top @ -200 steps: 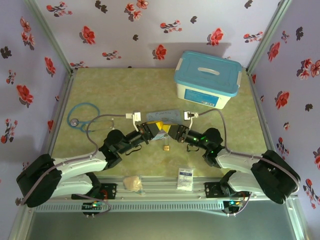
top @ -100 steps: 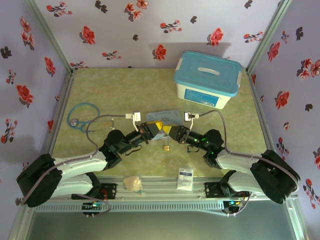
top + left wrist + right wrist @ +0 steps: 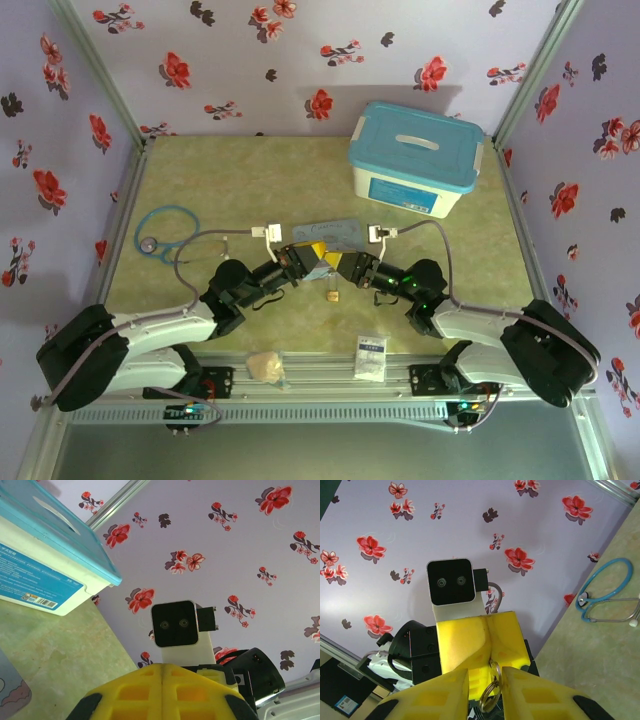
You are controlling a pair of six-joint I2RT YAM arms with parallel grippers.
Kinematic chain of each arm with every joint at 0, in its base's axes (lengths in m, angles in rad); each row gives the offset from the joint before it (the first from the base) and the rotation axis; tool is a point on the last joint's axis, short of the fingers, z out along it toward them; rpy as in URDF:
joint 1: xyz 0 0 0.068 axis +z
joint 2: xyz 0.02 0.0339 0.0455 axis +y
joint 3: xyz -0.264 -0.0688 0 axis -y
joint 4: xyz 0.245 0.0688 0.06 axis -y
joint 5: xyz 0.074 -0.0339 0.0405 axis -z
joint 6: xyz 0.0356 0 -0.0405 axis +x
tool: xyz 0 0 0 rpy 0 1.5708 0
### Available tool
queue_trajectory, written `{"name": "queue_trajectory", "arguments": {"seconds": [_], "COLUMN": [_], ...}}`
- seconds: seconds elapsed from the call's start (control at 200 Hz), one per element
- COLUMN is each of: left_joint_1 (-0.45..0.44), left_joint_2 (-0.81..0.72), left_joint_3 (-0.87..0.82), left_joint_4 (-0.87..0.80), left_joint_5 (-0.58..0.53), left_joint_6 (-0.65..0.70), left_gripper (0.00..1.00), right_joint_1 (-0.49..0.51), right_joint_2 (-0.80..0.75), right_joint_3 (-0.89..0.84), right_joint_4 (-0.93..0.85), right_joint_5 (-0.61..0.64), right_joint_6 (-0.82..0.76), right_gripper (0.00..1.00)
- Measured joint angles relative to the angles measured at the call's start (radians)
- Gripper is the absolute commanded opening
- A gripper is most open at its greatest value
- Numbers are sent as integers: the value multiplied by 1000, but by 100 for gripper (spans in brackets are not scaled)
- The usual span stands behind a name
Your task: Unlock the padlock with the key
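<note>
- A white box with a blue lid (image 3: pixel 415 150) stands at the far right of the counter (image 3: pixel 240 180). The lid is on, so its contents are hidden.
- The padlock (image 3: pixel 331 296) lies on the counter to the left of the box and nearer the arm bases, with neither gripper touching it.
- The left gripper (image 3: pixel 162 680), left of the box, has its yellow fingers pressed together. A key ring (image 3: pixel 490 692) hangs from their seam, and the key's blade is hidden.
- The right gripper (image 3: pixel 485 677) meets it tip to tip from the box's side, fingers narrowly parted with the ring in the gap.
</note>
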Motion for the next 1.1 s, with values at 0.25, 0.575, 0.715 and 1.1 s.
{"name": "queue_trajectory", "arguments": {"seconds": [0.25, 0.575, 0.715, 1.1], "left_joint_1": [0, 0, 0, 1], "left_joint_2": [0, 4, 4, 3], "left_joint_3": [-2, -8, -9, -17], "left_joint_4": [5, -1, -1, 0], "left_joint_5": [0, 0, 0, -4], "left_joint_6": [-1, -3, -4, -2], "left_gripper": [0, 0, 0, 94], "right_joint_1": [0, 0, 0, 0], "right_joint_2": [23, 48, 48, 19], "right_joint_3": [0, 0, 0, 0], "right_joint_4": [8, 28, 29, -21], "right_joint_5": [0, 0, 0, 5], "right_joint_6": [0, 1, 1, -23], "right_gripper": [19, 15, 11, 0]}}
